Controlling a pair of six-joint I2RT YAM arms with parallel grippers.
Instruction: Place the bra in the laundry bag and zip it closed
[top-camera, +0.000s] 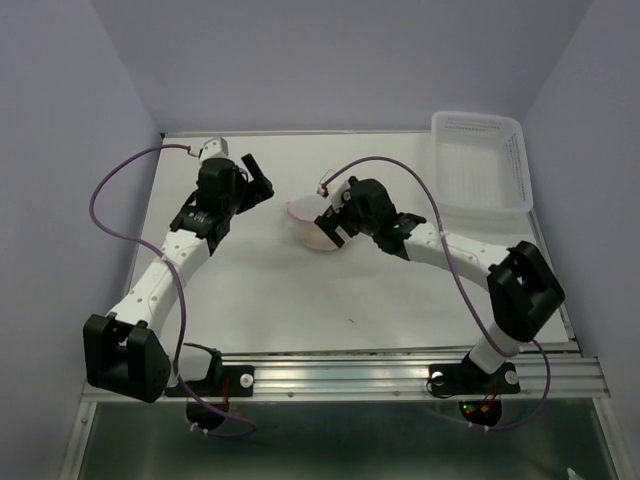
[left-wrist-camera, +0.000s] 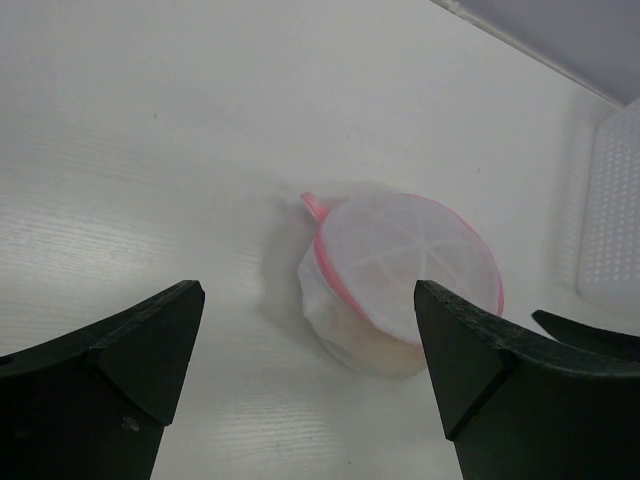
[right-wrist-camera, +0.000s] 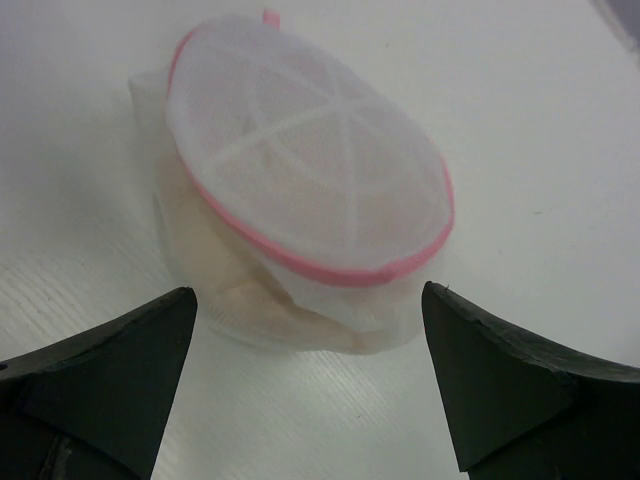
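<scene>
While the bag (right-wrist-camera: 310, 170) lies just ahead of the open right end effector (right-wrist-camera: 308, 295), the open left end effector (left-wrist-camera: 308, 290) hangs farther off

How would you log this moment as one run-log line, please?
left gripper: open, off bag | right gripper: open, facing bag | bra: inside laundry bag | zipped: cannot tell

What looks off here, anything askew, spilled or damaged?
Nothing spilled or damaged. The small white mesh laundry bag with pink trim sits lopsided, round top panel tilted, peach-beige bra fabric bulging inside underneath. Left pincer and right pincer are open.
</scene>
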